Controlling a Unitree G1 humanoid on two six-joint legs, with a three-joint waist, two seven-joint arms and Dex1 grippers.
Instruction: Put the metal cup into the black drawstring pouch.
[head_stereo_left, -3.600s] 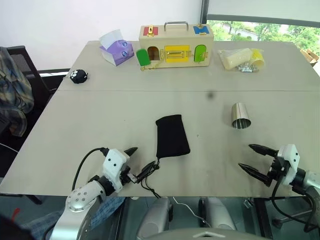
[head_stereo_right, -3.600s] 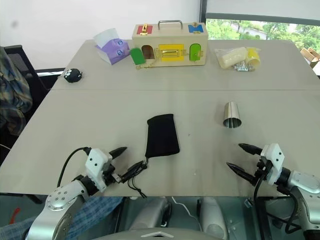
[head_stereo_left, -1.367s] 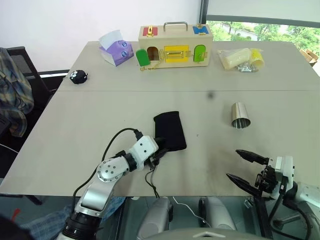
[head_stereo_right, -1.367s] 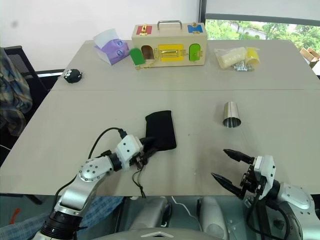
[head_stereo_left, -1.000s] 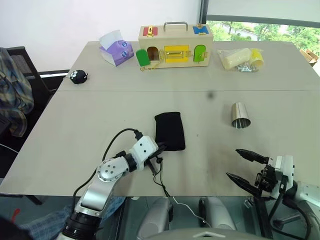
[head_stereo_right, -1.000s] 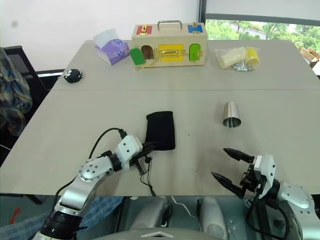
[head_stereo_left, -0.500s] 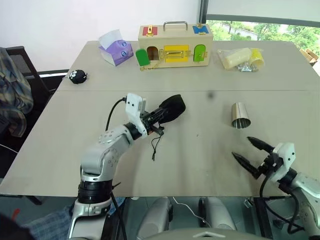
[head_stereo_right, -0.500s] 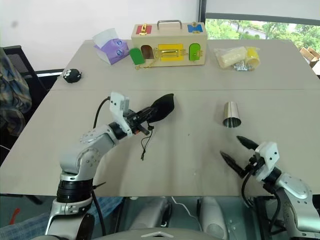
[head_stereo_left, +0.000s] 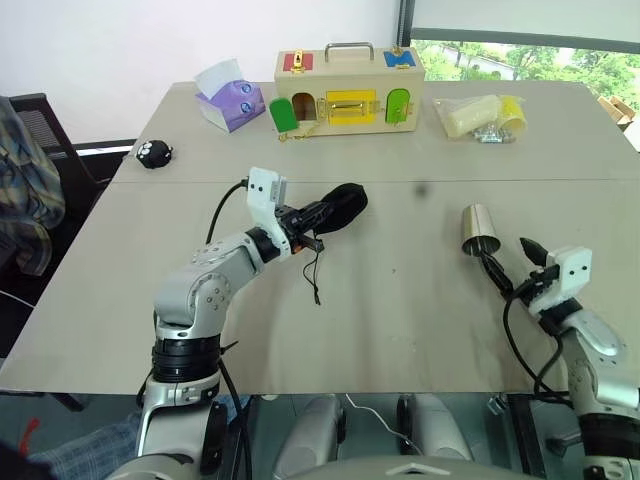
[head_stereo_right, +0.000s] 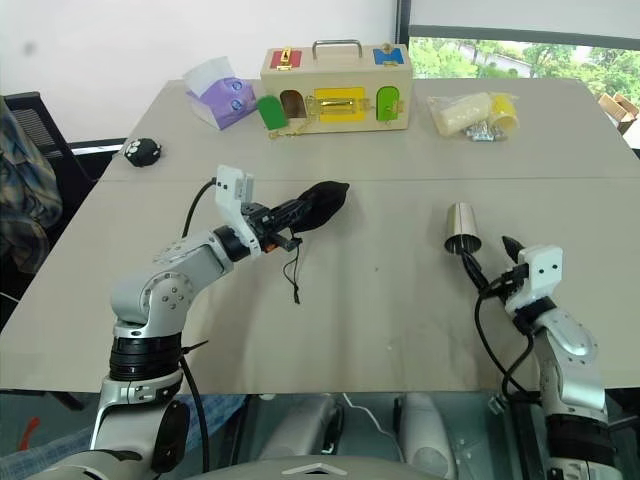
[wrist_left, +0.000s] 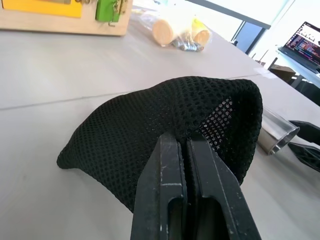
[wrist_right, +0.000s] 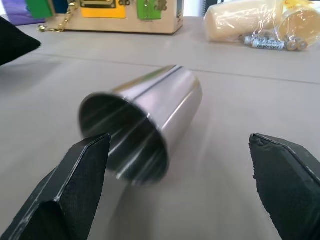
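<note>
From the left eye view, the left tool (head_stereo_left: 312, 218) is clamped shut on the black drawstring pouch (head_stereo_left: 340, 206), holding it lifted off the surface (head_stereo_left: 400, 300) near the middle, its thin cord (head_stereo_left: 312, 278) dangling below toward 6 o'clock. The metal cup (head_stereo_left: 478, 229) lies on its side well apart from the pouch, out at 3 o'clock from it, and the right tool (head_stereo_left: 512, 262) sits just at the cup's 5 o'clock with its two fingers spread wide and holding nothing. At the far edge stand a wooden lock box (head_stereo_left: 346, 90), a purple tissue pack (head_stereo_left: 232, 96) and a clear bag of small items (head_stereo_left: 478, 117); a small black spotted toy (head_stereo_left: 154, 152) sits toward 10 o'clock. In the left wrist view, the two black fingers (wrist_left: 172, 200) press tight together on the pouch's mesh fabric. In the right wrist view, the cup's open mouth faces the camera between the wide-apart fingertips (wrist_right: 75, 190), neither touching it.
</note>
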